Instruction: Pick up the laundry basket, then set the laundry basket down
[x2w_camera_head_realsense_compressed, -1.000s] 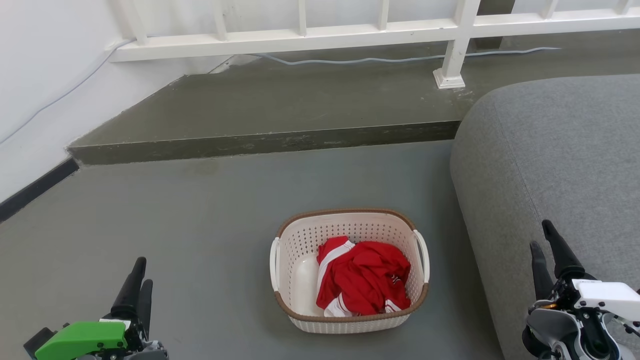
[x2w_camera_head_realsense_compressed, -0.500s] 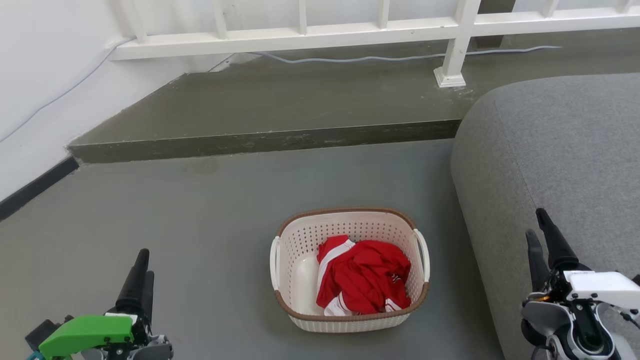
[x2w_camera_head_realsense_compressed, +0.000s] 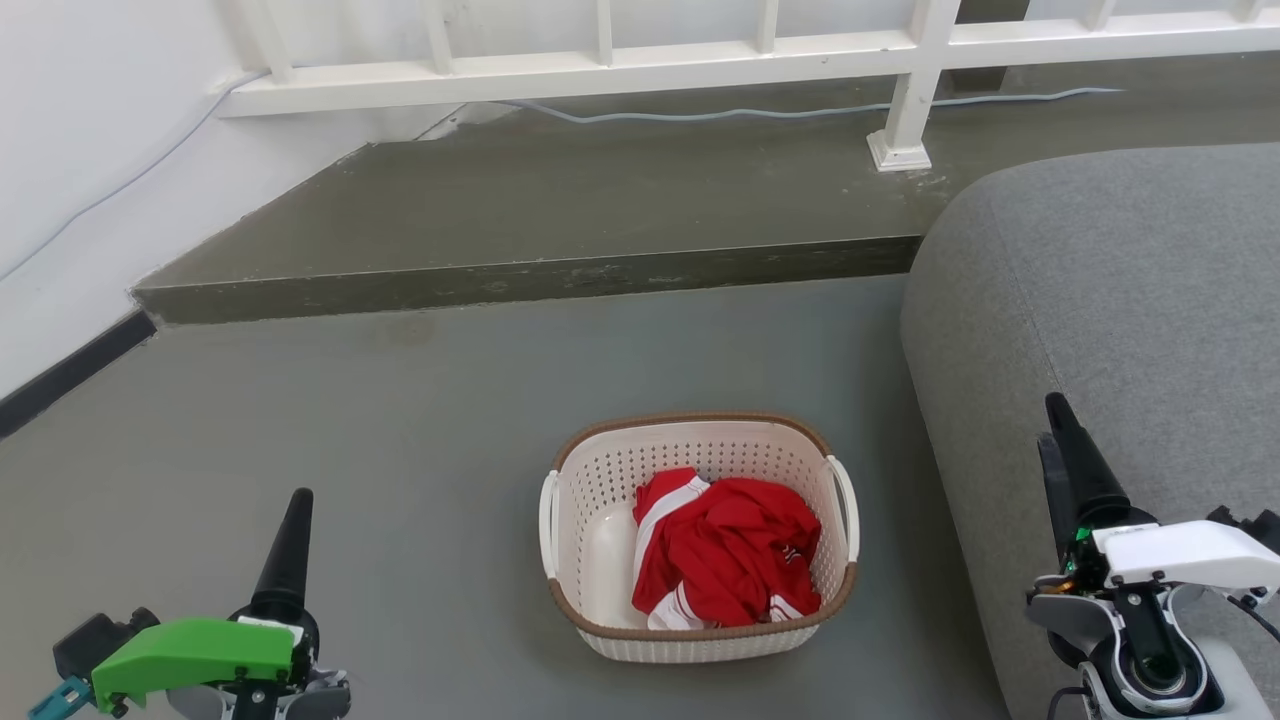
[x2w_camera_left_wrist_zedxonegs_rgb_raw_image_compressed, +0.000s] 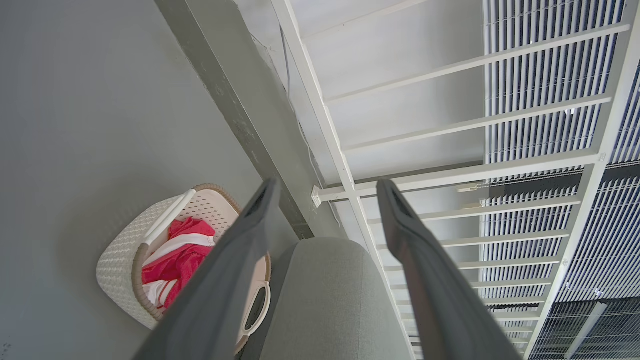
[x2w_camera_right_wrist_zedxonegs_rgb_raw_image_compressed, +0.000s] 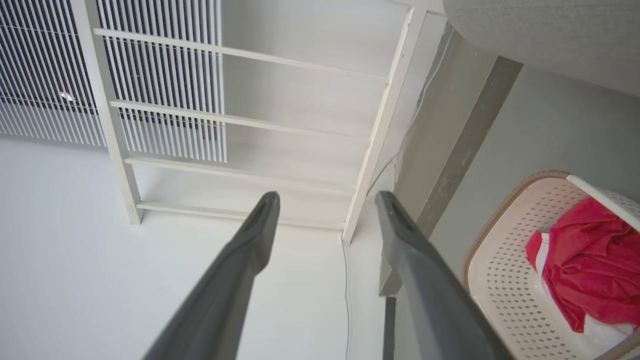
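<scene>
On the floor, laundry basket (x2w_camera_head_realsense_compressed: 600, 480) with red-and-white garment (x2w_camera_head_realsense_compressed: 722, 553) inside.

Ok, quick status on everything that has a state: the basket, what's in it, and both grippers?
laundry basket: upright on the floor, not lifted, nothing gripping its handles.
red garment: crumpled inside the basket, towards its right side.
left gripper: open, empty, left of the basket and apart from it.
right gripper: open, empty, right of the basket and apart from it.
</scene>
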